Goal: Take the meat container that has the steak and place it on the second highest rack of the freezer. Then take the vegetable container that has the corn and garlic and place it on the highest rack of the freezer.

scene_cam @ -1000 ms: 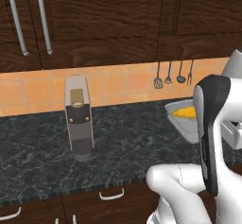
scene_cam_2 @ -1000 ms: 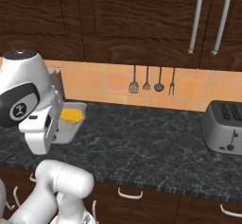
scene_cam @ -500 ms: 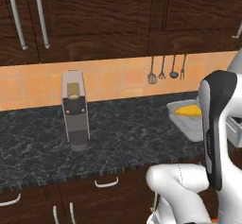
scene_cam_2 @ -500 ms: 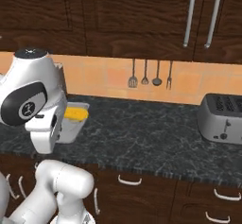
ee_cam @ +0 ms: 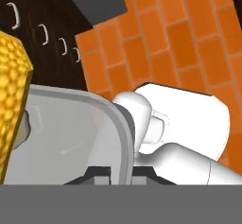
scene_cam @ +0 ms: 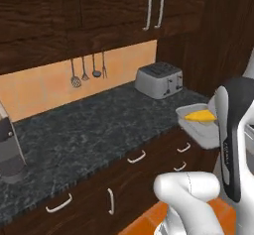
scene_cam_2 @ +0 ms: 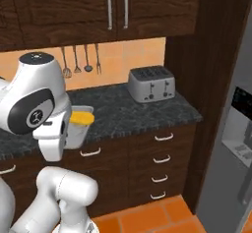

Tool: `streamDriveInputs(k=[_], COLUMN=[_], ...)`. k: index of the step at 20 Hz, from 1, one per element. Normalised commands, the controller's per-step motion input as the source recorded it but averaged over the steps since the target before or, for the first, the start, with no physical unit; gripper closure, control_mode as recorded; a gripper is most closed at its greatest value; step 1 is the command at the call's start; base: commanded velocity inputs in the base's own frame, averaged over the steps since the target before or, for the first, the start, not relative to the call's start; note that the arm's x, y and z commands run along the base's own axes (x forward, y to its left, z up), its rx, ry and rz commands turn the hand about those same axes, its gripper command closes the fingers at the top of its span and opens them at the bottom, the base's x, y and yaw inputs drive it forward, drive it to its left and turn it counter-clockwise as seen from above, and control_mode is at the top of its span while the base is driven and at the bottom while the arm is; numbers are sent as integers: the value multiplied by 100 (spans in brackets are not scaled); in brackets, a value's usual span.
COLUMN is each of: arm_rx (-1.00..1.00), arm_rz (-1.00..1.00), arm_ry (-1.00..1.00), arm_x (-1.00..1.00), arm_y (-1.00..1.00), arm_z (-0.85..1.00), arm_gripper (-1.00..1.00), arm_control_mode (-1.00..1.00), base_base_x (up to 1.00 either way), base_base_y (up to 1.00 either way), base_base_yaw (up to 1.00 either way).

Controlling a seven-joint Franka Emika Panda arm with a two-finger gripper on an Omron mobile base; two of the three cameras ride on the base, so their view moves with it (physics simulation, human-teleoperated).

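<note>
Hand view: hand [ee_cam: 120,175] pressed together on the grey rim of the vegetable container [ee_cam: 71,138], one dark finger on each side of the wall. Corn [ee_cam: 12,86], yellow cob, lies inside the container against its far wall; a small pale lump beside it, too little visible to name. Orange tiled floor [ee_cam: 189,34] below, dark drawer fronts with curved handles beyond.

Left base view: vegetable container [scene_cam: 196,125] held in the air off the front edge of the worktop [scene_cam: 89,130], just beside the arm's dark forearm, corn [scene_cam: 201,115] lying across it. Toaster [scene_cam: 158,79] at the worktop's far end. Hanging utensils [scene_cam: 88,70] on the backsplash. Coffee machine [scene_cam: 7,149] at left edge.

Right base view: freezer [scene_cam_2: 231,143], grey door with black dispenser panel, at right beyond a dark wooden panel, well apart from the container [scene_cam_2: 78,131].
</note>
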Motion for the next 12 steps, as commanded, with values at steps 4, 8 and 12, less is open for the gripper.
streamDriveInputs(k=[4,8,12], arm_rx=[0,0,0], arm_rz=[0,0,0], arm_ry=[0,0,0], arm_x=[0,0,0], arm_y=[0,0,0], arm_z=[0,0,0], arm_gripper=[100,100,100], arm_control_mode=[100,100,100], base_base_x=[-7,0,0], base_base_y=[0,0,0], base_base_yaw=[-90,-89,-89])
